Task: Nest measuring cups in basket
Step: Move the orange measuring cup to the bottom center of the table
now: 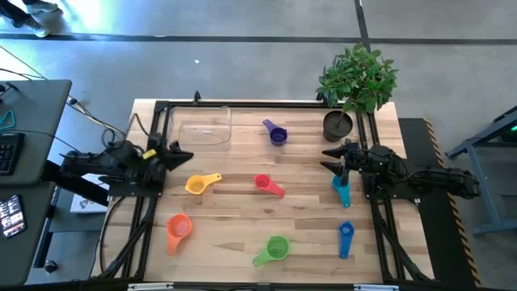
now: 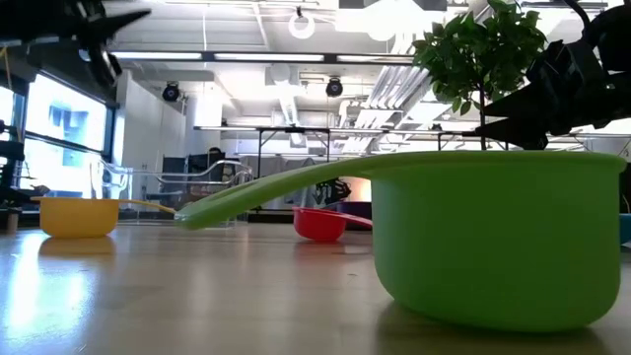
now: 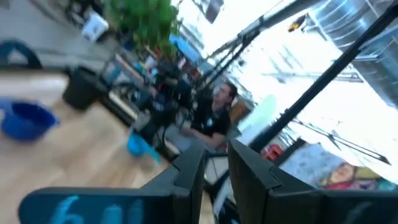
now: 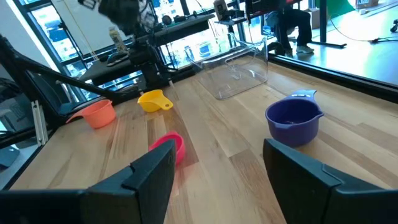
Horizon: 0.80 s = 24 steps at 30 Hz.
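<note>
Looming nearest, 1 green plastic measuring cup (image 2: 493, 237) is lying loose among 7 scattered cups, none nested in the clear plastic basket (image 1: 202, 126) far-left, while the right gripper (image 1: 333, 158) is hovering spread empty; the left gripper's (image 1: 179, 156) fingers are nearly closed.

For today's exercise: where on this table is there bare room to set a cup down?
Bare wood lies between the red cup and teal cup, and between the orange cup and green cup. Crowded: the plant pot corner, near the right gripper.
</note>
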Each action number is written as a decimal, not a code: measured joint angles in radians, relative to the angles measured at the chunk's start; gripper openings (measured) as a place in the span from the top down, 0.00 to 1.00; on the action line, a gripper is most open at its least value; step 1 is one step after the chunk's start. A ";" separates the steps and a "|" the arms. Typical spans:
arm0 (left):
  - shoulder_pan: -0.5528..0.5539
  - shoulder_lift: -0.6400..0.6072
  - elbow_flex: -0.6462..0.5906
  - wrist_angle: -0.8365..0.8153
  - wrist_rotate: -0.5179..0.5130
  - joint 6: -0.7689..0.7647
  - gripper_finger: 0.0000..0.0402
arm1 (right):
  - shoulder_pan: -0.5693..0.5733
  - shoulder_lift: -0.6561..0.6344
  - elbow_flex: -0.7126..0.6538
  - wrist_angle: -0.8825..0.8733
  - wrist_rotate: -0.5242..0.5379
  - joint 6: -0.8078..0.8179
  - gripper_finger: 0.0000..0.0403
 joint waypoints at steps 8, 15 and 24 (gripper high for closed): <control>0.000 0.170 0.278 -0.222 -0.062 0.111 0.85 | 0.000 0.000 0.000 0.000 0.000 0.000 0.42; 0.000 0.351 0.517 -0.596 -0.044 0.114 0.85 | 0.000 0.000 0.000 0.000 0.000 0.000 0.42; 0.000 0.491 0.687 -0.867 0.065 0.023 0.85 | 0.000 0.000 0.000 0.000 0.000 0.000 0.42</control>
